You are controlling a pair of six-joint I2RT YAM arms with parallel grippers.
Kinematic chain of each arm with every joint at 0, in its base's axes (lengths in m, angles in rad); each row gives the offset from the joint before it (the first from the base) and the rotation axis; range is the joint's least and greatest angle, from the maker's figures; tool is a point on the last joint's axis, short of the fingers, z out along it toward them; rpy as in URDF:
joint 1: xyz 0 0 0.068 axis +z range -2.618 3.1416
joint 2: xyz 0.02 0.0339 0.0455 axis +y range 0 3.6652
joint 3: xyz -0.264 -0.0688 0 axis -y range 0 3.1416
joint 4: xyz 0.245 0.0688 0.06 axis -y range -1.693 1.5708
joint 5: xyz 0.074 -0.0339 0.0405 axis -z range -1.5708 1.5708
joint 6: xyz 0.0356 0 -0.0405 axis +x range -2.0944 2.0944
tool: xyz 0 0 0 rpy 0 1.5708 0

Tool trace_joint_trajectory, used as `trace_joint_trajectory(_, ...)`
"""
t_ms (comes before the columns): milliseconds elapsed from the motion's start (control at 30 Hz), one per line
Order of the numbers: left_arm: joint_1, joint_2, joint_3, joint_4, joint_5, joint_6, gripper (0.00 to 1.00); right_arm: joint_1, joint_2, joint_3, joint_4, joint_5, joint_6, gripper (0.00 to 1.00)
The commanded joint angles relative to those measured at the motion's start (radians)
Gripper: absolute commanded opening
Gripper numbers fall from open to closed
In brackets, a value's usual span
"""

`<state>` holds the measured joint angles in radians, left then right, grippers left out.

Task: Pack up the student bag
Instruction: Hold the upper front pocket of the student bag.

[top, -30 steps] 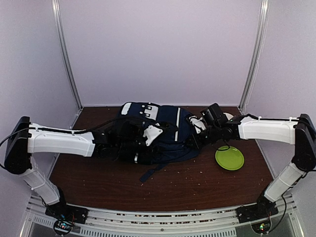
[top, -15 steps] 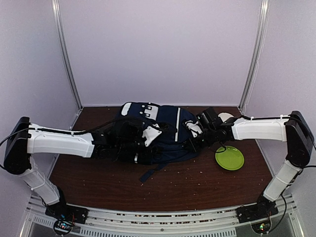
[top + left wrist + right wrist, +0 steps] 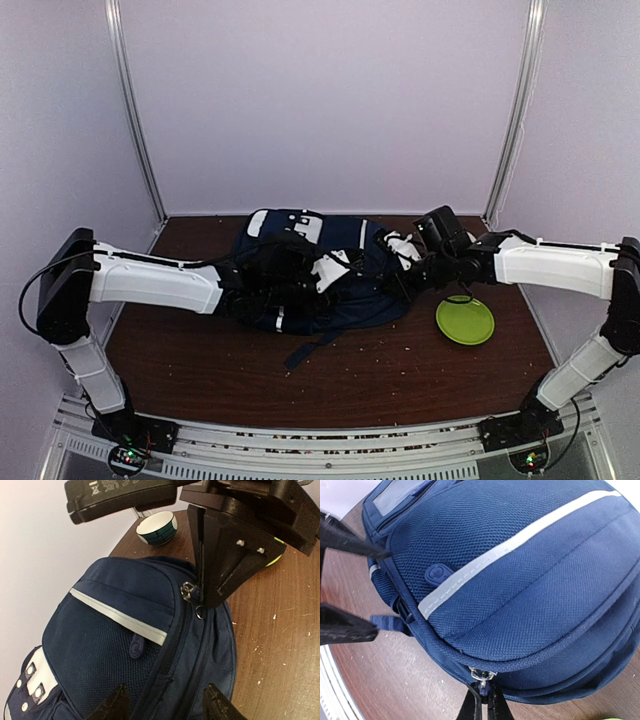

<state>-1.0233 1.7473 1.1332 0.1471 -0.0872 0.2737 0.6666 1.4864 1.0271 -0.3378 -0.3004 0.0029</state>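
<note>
The student bag (image 3: 300,285) lies flat in the middle of the table, navy with a white stripe (image 3: 520,540) and a white patch (image 3: 285,222) at its far end. My right gripper (image 3: 400,265) is at the bag's right edge, shut on a metal zipper pull (image 3: 482,676); the left wrist view shows this too (image 3: 190,591). My left gripper (image 3: 350,268) is open, its fingers (image 3: 117,705) spread over the bag's fabric beside the zipper line. Its dark fingers also show at the left of the right wrist view (image 3: 345,625).
A lime-green plate (image 3: 465,320) lies on the table right of the bag. A small white and teal bowl (image 3: 157,527) stands near the back right corner. A loose dark strap (image 3: 305,352) trails off the bag's near side. Crumbs dot the brown table (image 3: 400,380).
My left gripper has moved right across the bag toward the right gripper. My right gripper, still on the zipper pull, has shifted slightly right and back.
</note>
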Motion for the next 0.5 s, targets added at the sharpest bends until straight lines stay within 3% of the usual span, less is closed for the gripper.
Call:
trace_joint_trajectory(0, -0.011, 0.040, 0.033, 0.121, -0.003, 0.049, 0.53, -0.014, -0.042, -0.009, -0.056, -0.092, -0.067, 0.00)
trace_joint_trajectory(133, -0.026, 0.066, 0.045, 0.160, -0.006, 0.064, 0.53, -0.020, -0.031, 0.019, -0.102, -0.194, -0.091, 0.00)
trace_joint_trajectory(467, -0.052, 0.144, 0.102, 0.174, -0.079, 0.099, 0.43, -0.022, -0.032, 0.024, -0.091, -0.248, -0.073, 0.00)
